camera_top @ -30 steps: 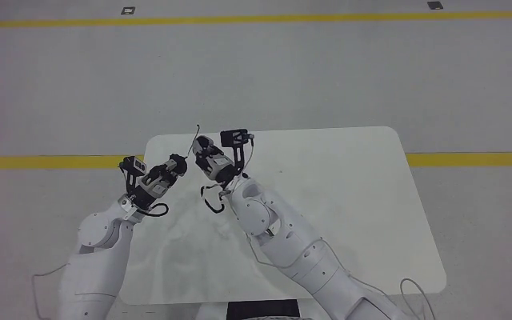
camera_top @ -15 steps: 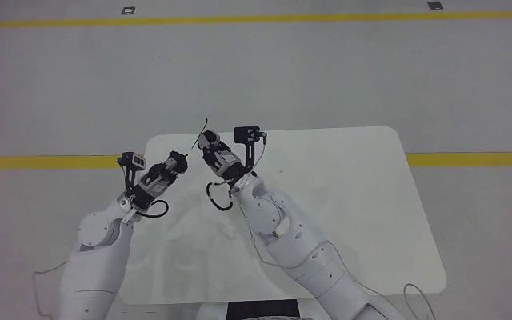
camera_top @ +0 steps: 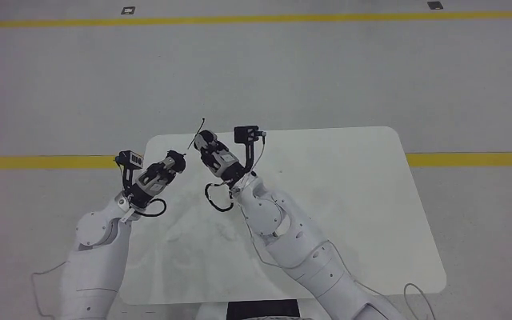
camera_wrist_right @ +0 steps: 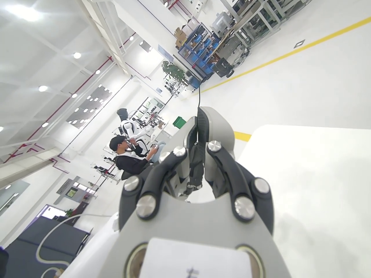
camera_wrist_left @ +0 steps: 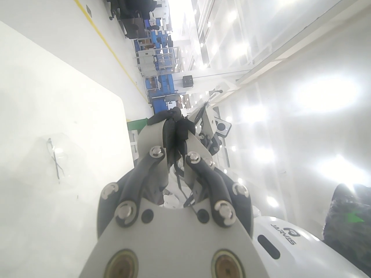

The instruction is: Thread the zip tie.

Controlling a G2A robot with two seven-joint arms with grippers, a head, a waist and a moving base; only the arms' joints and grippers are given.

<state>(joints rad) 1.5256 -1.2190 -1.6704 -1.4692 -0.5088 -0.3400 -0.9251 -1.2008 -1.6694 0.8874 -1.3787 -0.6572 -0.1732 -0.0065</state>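
My right gripper (camera_top: 202, 142) is raised over the white table's (camera_top: 344, 200) far left corner. It is shut on a thin black zip tie (camera_top: 195, 134), whose tail sticks out past the fingertips (camera_wrist_right: 198, 96). My left gripper (camera_top: 178, 159) sits just to the left of it, a small gap apart. Its black pads (camera_wrist_left: 174, 134) are pressed together, and a thin black strip runs back between them. In the left wrist view the right gripper (camera_wrist_left: 207, 117) is close behind the left fingertips, with the tie's end (camera_wrist_left: 216, 91) poking out.
A clear bag with spare zip ties (camera_wrist_left: 54, 159) lies flat on the table. A yellow floor line (camera_top: 448, 159) passes behind the table. The table's far left edge is close under both grippers.
The right gripper with the tie rose a little and stayed close beside the left gripper. The left gripper barely shifted.
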